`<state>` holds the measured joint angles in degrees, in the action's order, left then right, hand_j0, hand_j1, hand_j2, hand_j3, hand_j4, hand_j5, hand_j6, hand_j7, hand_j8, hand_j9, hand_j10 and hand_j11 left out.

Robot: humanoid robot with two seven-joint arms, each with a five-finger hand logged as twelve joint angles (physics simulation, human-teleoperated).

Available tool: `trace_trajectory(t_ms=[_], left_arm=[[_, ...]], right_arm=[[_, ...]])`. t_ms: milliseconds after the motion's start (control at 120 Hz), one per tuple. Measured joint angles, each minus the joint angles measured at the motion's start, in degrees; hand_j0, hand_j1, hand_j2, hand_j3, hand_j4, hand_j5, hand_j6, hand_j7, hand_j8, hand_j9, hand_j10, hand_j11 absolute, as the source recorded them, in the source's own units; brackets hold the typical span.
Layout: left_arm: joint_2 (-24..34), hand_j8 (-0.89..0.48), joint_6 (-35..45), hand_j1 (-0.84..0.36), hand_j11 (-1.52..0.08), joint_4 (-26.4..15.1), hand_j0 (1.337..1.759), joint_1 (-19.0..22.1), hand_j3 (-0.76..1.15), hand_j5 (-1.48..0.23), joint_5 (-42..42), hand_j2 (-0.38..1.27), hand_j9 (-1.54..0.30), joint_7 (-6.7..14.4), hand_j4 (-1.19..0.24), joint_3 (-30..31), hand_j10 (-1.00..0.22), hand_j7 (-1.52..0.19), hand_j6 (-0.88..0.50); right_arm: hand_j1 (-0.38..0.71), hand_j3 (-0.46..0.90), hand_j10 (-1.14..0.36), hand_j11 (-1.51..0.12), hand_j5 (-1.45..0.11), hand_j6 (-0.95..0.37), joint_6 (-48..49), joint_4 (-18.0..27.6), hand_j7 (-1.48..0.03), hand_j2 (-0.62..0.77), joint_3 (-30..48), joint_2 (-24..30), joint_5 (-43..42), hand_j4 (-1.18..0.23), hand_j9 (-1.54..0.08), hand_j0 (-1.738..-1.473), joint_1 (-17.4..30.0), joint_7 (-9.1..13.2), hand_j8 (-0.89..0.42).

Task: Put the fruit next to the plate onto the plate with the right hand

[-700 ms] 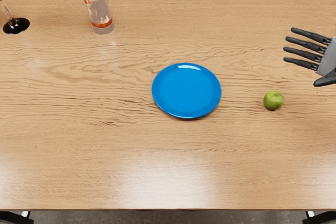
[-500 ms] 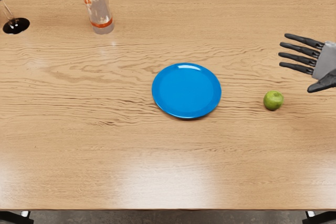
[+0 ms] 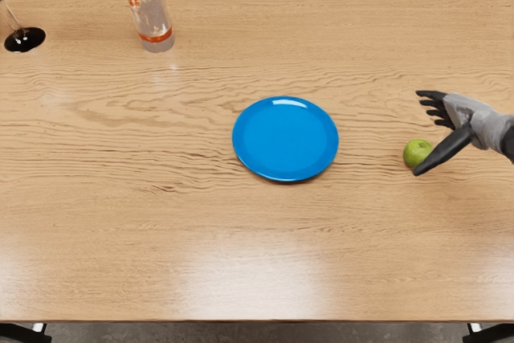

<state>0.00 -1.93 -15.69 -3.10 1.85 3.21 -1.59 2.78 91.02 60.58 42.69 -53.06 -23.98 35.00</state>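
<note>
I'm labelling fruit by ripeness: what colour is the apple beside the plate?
The apple is green, seen best in the head view.

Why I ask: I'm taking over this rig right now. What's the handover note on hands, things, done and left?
Right hand: open, fingers spread, just right of the apple, holding nothing; whether the thumb touches the apple is unclear.
Left hand: not in view.
Green apple: on the table, right of the blue plate, apart from it.
Done: nothing yet.
Left: grasp the apple, lift it, set it on the plate.
</note>
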Motion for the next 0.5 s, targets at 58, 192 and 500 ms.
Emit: trace_trajectory(t_ms=[58,192,500], left_arm=[[0.0,0.0,0.0,0.35,0.0,0.01,1.658,-0.02,0.0,0.0,0.0,0.0,0.0,0.0,0.0,0.0,0.0,0.0,0.0],[0.0,0.0,0.0,0.35,0.0,0.01,1.658,-0.04,0.0,0.0,0.0,0.0,0.0,0.01,0.0,0.0,0.0,0.0,0.0],[0.0,0.0,0.0,0.35,0.0,0.01,1.658,-0.02,0.0,0.0,0.0,0.0,0.0,0.01,0.0,0.0,0.0,0.0,0.0]], right_arm=[[-0.3,0.0,-0.04,-0.05,-0.05,-0.04,-4.03,-1.29,-0.05,-0.01,-8.49,0.98,-1.99,-0.04,-0.05,-1.658,-4.86,0.0,-0.04],[-0.31,0.0,-0.04,-0.05,-0.05,-0.04,-11.98,-5.31,-0.05,-0.01,-23.24,1.86,-3.94,-0.04,-0.05,-1.658,-13.49,0.0,-0.04],[-0.29,0.0,-0.06,-0.07,-0.07,-0.06,-25.01,-11.5,-0.07,-0.01,-33.59,-4.3,-6.52,-0.06,-0.07,-1.658,-17.25,0.0,-0.06]])
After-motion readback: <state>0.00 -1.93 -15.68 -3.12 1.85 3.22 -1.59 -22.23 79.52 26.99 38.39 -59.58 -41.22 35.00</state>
